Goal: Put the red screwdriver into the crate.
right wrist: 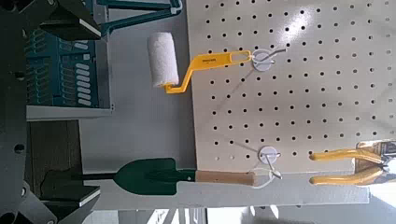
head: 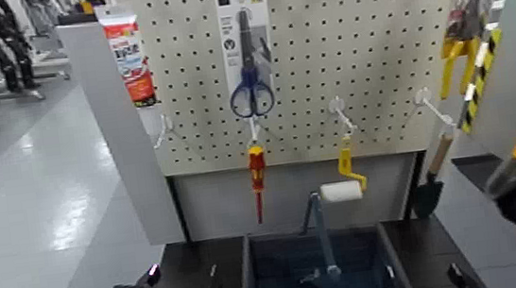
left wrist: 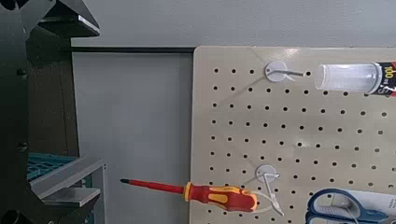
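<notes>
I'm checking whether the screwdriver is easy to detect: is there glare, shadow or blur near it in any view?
Head view: the red screwdriver hangs on the evenly lit pegboard, slightly soft, with glare only on the floor to the left. Left wrist view: it is sharp against the grey wall, while the left gripper is a dark silhouette. Right wrist view: the screwdriver is not in frame.

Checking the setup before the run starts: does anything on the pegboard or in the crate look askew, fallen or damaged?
Nothing stands out. The red screwdriver, scissors, paint roller and trowel each hang from their pegboard hooks, and the crate sits squarely below. Both arms wait low, either side of the crate.
</notes>
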You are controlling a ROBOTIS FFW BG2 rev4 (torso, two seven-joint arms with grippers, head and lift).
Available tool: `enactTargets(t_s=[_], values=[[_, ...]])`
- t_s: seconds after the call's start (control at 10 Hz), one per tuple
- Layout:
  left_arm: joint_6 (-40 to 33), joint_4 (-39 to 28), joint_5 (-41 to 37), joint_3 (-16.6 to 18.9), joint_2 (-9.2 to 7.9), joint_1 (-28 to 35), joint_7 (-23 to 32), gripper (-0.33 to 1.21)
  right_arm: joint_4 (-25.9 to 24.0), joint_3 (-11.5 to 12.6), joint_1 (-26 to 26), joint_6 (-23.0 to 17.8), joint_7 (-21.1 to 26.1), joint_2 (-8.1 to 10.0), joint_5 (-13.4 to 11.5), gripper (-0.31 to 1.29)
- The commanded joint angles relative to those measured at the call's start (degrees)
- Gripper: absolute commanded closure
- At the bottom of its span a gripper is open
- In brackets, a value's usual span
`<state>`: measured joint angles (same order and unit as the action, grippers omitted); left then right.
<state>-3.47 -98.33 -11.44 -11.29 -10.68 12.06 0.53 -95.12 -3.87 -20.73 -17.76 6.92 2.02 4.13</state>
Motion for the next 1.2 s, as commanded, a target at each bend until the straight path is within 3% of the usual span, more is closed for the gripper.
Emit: enactTargets(t_s=[0.1, 0.6, 1.0, 1.2], values=[[0.75, 0.25, 0.01, -0.31, -0.13, -0.46, -0.17, 0.11, 0.02, -0.09, 0.16, 0.09, 0.11, 0.09, 0.00, 0.13], [5.58, 1.21, 0.01, 0.04, 0.04, -5.38, -6.33, 0.11, 0.19, -0.35, 0.34, 0.36, 0.19, 0.17, 0.18, 0.13], [9.71, 3.50, 0.63, 0.21, 1.89, -11.97, -14.15, 0.10, 0.28, -0.35, 0.34, 0.36, 0.11, 0.09, 0.26, 0.13], [11.29, 4.99, 0.19, -1.02, 1.80, -15.40, -16.43, 0.10, 0.37, -0.44, 0.34, 0.27, 0.11, 0.09, 0.35, 0.13]])
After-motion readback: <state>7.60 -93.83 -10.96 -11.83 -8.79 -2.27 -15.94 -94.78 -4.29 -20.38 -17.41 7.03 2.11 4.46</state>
